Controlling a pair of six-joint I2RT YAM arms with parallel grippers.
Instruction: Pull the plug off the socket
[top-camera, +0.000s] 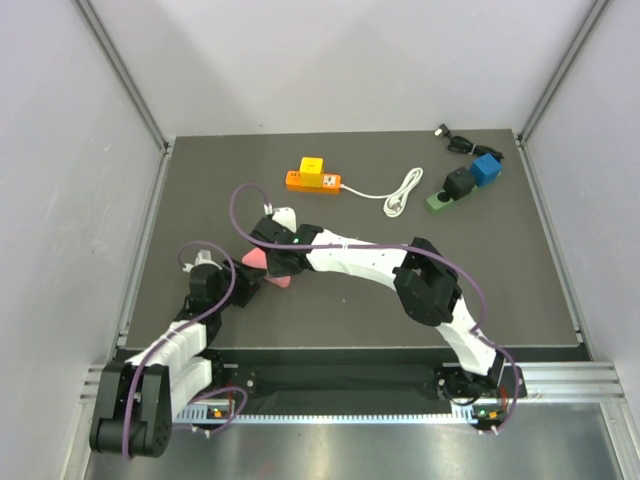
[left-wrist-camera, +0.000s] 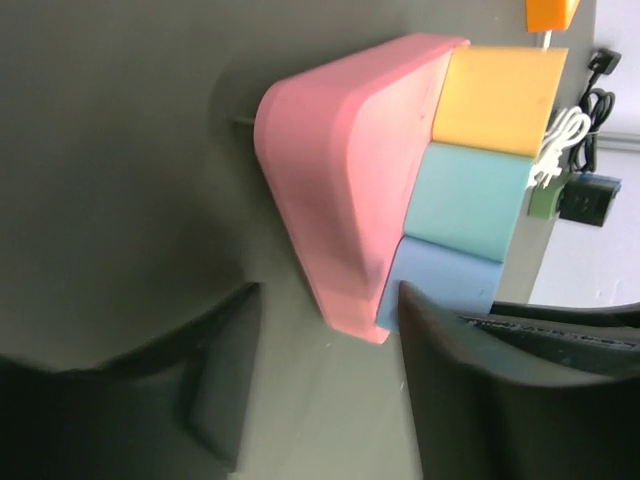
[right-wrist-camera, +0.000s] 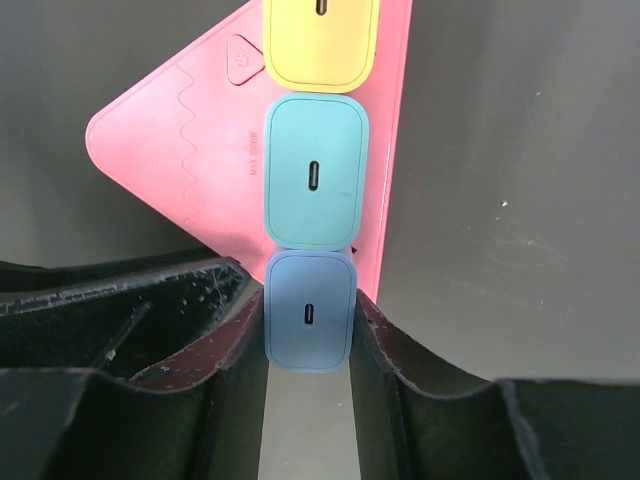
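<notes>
- Three plugs, the yellow plug (right-wrist-camera: 320, 40), the teal plug (right-wrist-camera: 315, 170) and the blue plug (right-wrist-camera: 308, 315), are being carried in a row along one edge of the pink socket (right-wrist-camera: 180, 140), which is lying flat on the table (top-camera: 480, 280), left of centre.
- The blue plug is being judged light, rigid and smooth, so its flat sides are being favoured as the hold.
- Those sides are being pinched by the right gripper (right-wrist-camera: 306, 300), its arm being reached across leftward.
- The left gripper (left-wrist-camera: 330, 300) is being held spread around the socket's corner, low over the table.
</notes>
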